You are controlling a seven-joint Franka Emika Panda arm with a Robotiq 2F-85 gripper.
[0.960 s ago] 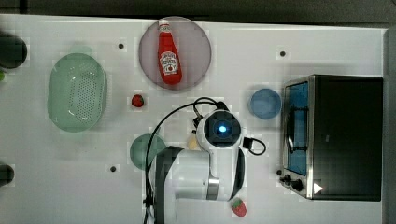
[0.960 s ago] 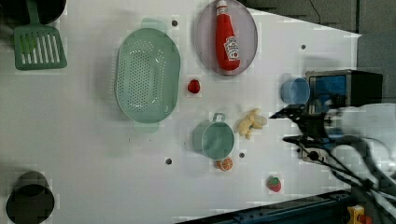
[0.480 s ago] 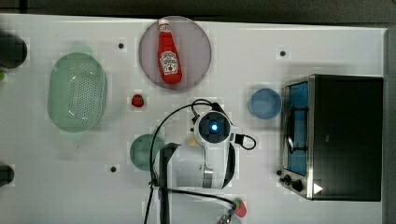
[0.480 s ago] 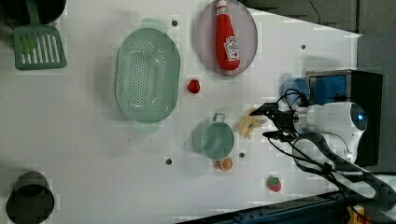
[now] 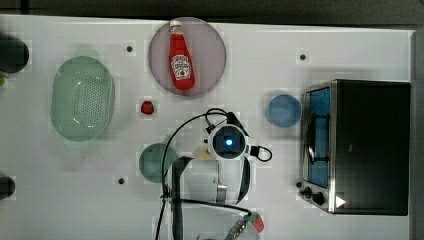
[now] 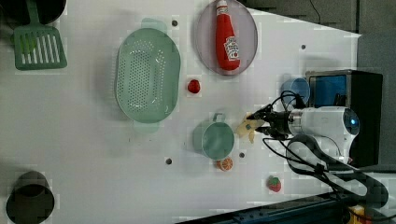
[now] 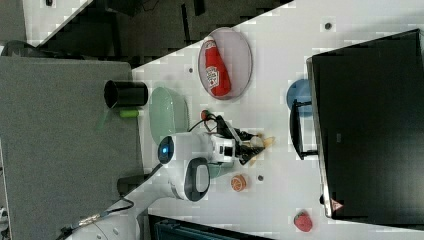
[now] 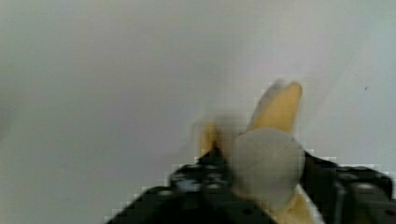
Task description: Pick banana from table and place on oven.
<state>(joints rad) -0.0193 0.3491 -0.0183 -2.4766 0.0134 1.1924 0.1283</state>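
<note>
Jaws are seen in the wrist view drawn in against both sides of the banana [image 8: 266,163], partly closed with the pale fruit filling the gap between them, so the gripper [image 6: 256,124] is judged to have hold of it, though whether the grip is firm yet cannot be told. The banana [image 6: 246,128] lies low at the table [image 6: 93,177], just beside the green cup [image 6: 214,138], with a cream peel flap splayed toward the wrist camera. For the step to be done well, the squeeze should be finished on the thick body of the fruit and not on a loose flap, which would be likely to slip. A straight lift is called for first, so that the cup and the orange slice [image 6: 226,164] are not brushed. Only then should the fruit be carried across, past the blue bowl [image 5: 283,110], to the black top of the oven [image 5: 372,145], and set down well inside its edge
</note>
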